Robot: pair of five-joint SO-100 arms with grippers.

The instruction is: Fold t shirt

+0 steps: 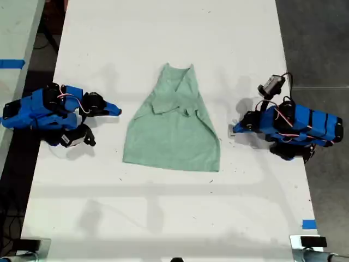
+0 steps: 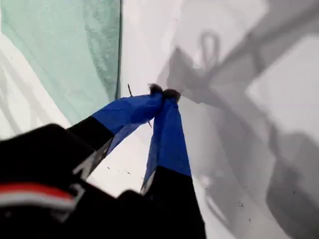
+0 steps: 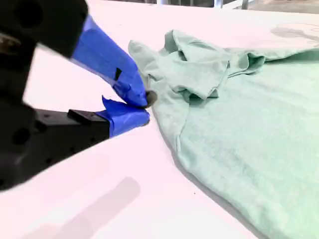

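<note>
— Mid-table [image 1: 163, 218], the t shirt [image 1: 172, 136] lies flat with its sleeves [image 1: 180, 106] tucked in. We judge the side folds done.
— Grippers?
— My first gripper [image 2: 164, 92] has its tips pressed together, empty. My second gripper [image 3: 145, 103] is closed too, just beside the shirt's edge, holding nothing. We read both as parked clear.
— Blind spots?
— We can't see the layers under the tuck, and the first wrist view shows only a strip of the cloth.

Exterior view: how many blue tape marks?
2. One blue tape mark on the side surface at the exterior view's left edge; the other on the table near the exterior view's lower right corner. More could be off-frame.
</note>
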